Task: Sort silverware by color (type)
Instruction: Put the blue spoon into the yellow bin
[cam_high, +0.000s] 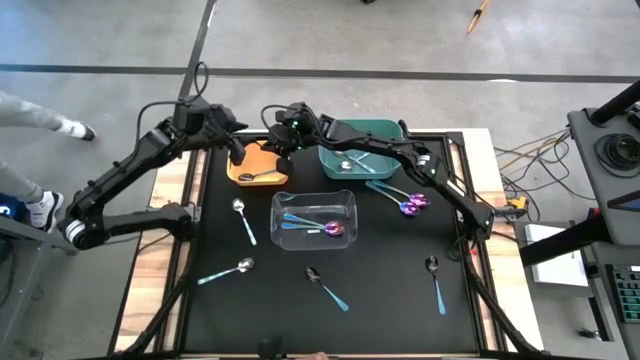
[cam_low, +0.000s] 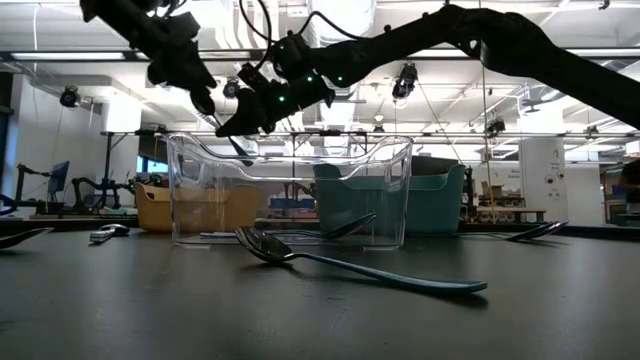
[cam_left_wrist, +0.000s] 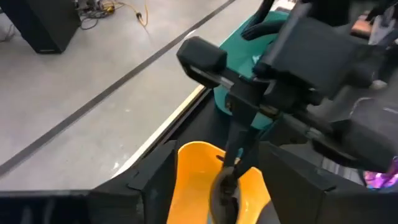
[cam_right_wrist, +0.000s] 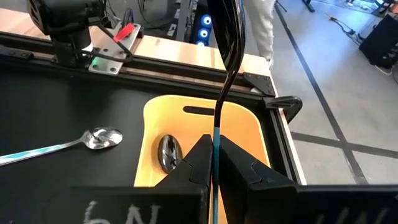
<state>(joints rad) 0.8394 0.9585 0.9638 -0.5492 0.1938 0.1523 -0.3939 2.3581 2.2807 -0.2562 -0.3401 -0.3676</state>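
Spoons (cam_high: 326, 286) lie scattered; one dark spoon (cam_right_wrist: 219, 118) seemingly stands upright.

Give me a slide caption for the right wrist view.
Right gripper shut on a dark-bowled spoon, held above the orange bin that already holds one dark spoon.

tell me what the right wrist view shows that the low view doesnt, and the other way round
Only the right wrist view looks down into the orange bin, showing a dark-bowled spoon lying inside, and shows the right gripper shut on a spoon handle.

Only the low view shows the clear bin side on, the green bin behind it, and a spoon on the mat in front.

Both show the orange bin and the black mat.
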